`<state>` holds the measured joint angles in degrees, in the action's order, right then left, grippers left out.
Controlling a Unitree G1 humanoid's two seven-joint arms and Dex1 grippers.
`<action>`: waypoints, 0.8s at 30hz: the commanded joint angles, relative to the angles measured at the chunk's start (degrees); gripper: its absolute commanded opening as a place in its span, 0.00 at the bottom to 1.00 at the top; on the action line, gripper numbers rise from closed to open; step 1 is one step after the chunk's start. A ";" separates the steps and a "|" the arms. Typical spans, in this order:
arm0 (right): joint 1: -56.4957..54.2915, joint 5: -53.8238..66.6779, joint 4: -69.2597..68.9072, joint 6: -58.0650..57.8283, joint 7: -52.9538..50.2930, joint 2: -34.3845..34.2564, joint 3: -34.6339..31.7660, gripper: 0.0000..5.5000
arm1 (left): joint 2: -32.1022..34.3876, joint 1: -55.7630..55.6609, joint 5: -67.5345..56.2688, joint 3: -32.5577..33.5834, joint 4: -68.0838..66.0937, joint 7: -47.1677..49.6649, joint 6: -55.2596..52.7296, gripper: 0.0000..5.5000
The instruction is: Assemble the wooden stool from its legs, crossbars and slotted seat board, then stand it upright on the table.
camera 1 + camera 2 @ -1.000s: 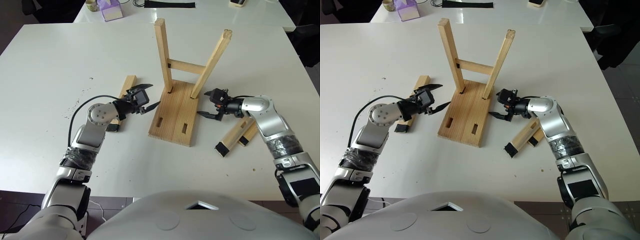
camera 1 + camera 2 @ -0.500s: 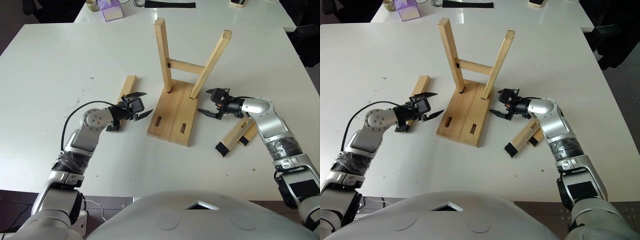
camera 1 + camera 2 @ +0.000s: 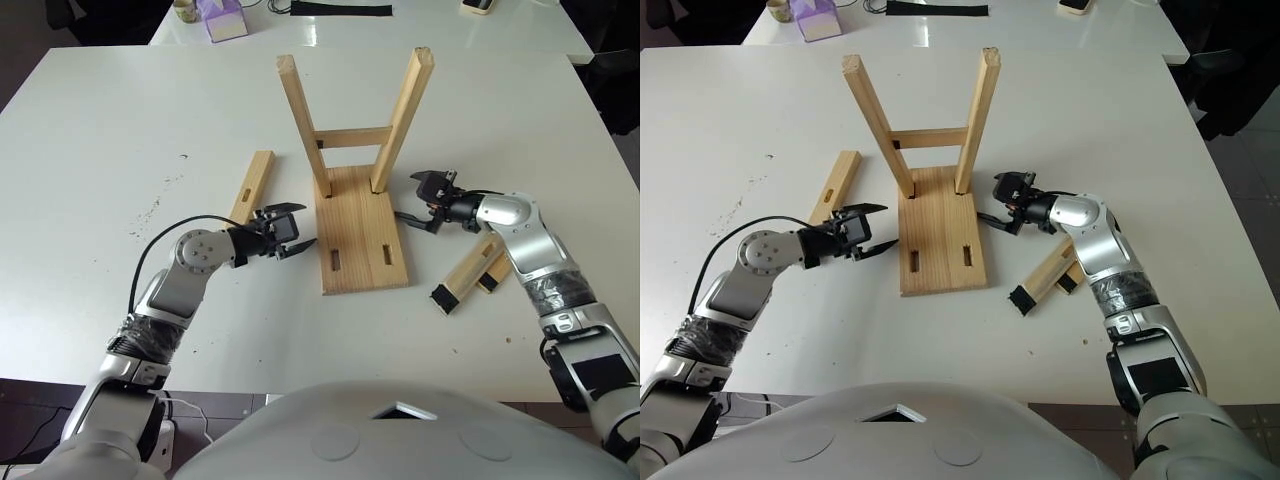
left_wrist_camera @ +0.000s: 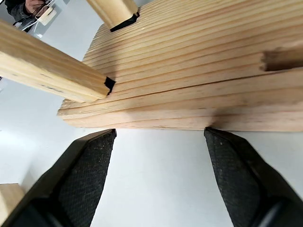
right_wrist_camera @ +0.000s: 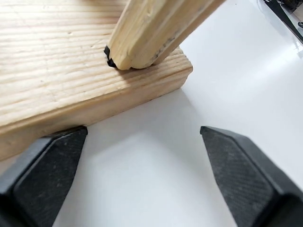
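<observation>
The pale, straight-grained slotted seat board (image 3: 362, 235) is lying flat at the middle of the white counter (image 3: 120, 130). Two legs (image 3: 303, 125) are standing up out of its far slots, leaning slightly and joined by a crossbar (image 3: 352, 137). The two near slots (image 3: 336, 261) are sitting empty. The left end effector (image 3: 300, 228) is hovering just beside the board's left edge with its fingers spread apart. The right end effector (image 3: 410, 197) is waiting likewise apart at the far right corner. A loose leg (image 3: 252, 180) is lying to the left, and two black-tipped pieces (image 3: 470, 272) are lying to the right.
</observation>
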<state>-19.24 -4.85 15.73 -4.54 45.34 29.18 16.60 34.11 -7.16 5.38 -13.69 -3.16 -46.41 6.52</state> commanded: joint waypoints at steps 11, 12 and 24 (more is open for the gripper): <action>7.54 1.32 -14.89 -6.18 -0.22 6.92 -7.30 0.81 | -0.40 3.96 -4.31 7.51 9.09 5.09 -7.75 0.63; 8.92 1.71 -16.70 -7.14 -0.70 7.42 -8.63 0.81 | -0.40 4.62 -4.48 8.82 10.28 6.21 -8.89 0.63; 20.87 6.65 -33.05 -19.78 -13.25 1.79 -20.89 0.81 | 0.62 13.90 -0.53 13.26 17.99 13.63 -14.94 0.63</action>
<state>0.82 1.59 -15.72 -22.61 35.66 33.28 -2.84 32.69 6.97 2.77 -1.09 15.49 -33.55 -9.18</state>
